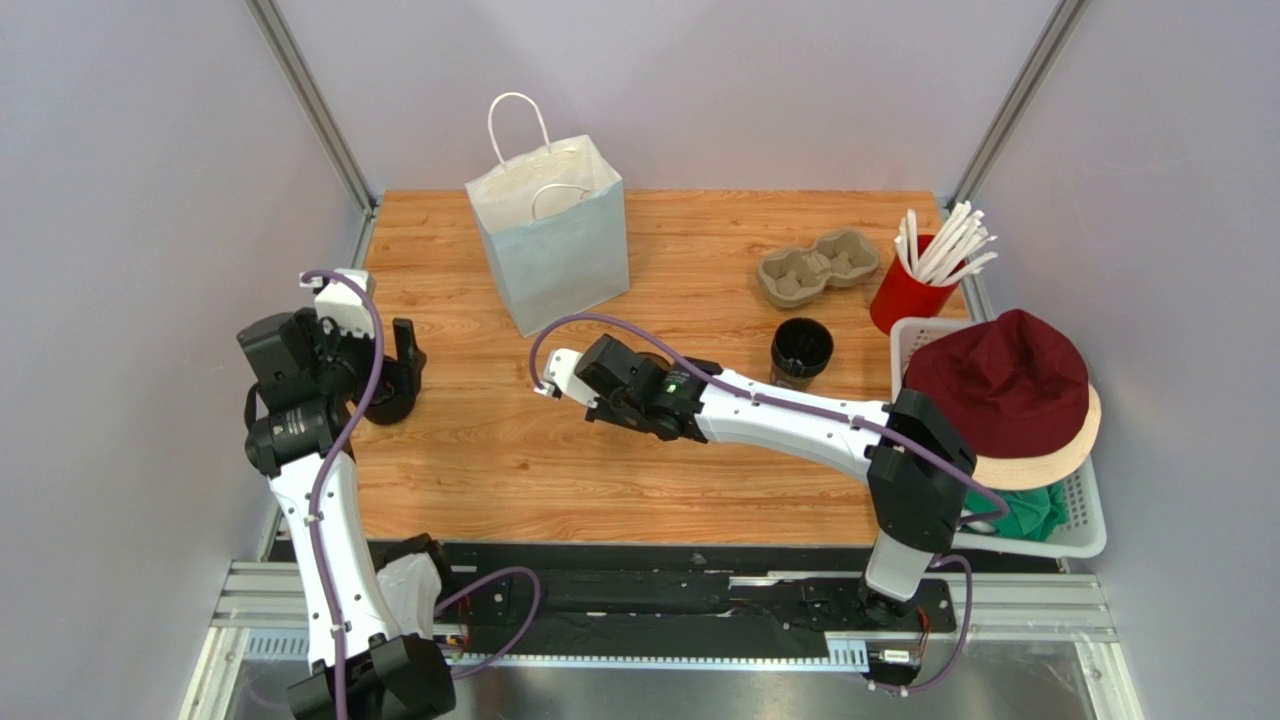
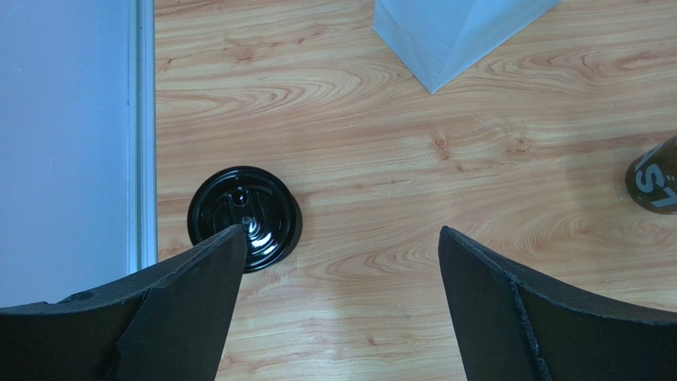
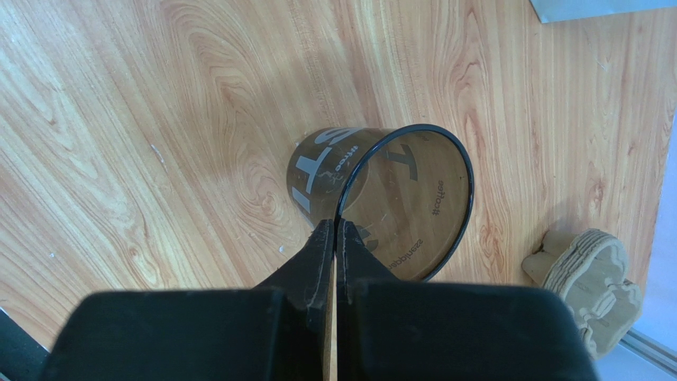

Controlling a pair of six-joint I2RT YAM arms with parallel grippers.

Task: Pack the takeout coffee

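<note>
Standing upright on the table [image 1: 496, 435], the coffee cup [image 1: 801, 351] opens straight upward.

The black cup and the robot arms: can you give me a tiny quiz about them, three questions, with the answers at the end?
1. True or false: the left gripper is open.
2. What is the right gripper pinching? A) a straw B) the rim of the black cup C) the bag's handle
3. Fill the gap: the holder of the white straws is ____.
Key: 1 true; 2 B; 3 red.
</note>
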